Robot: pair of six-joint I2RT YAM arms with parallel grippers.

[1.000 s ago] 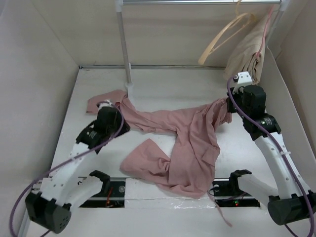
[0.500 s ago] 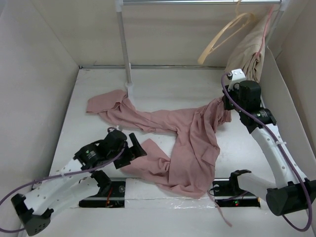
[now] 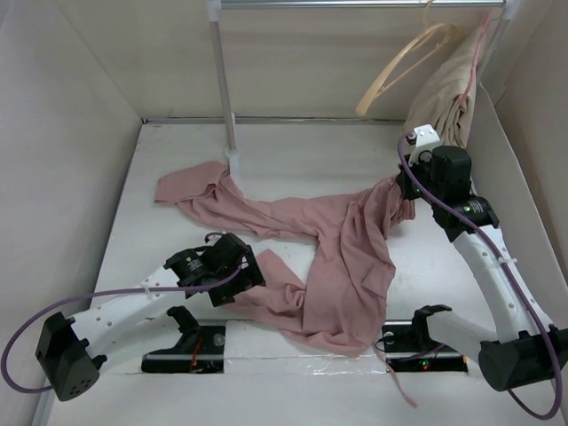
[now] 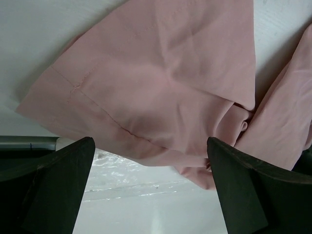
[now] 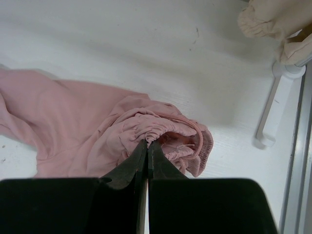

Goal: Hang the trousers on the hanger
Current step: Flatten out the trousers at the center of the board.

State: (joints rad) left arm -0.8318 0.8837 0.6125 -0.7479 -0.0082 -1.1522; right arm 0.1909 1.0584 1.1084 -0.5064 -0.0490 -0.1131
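The dusty-pink trousers [image 3: 346, 248] lie spread on the white table, one leg reaching back left, the other folded toward the front. My left gripper [image 3: 251, 273] stands open just above the front leg's hem [image 4: 161, 87], nothing between its fingers [image 4: 53, 185]. My right gripper [image 3: 404, 191] is shut on the gathered waist [image 5: 165, 129], with the drawstring looped beside its tips. The cream-tan hanger [image 3: 404, 67] hangs empty and tilted from the rail at the back right.
A beige garment [image 3: 448, 93] hangs on the rail [image 3: 355, 3] beside the hanger, just behind my right arm. The rail's post [image 3: 224, 80] rises at the back centre-left, and another post foot [image 5: 275, 107] stands near the right wall. Cardboard walls enclose the table.
My left gripper opened wide and swung to the front leg's hem. My right gripper shifted slightly back with the waist.
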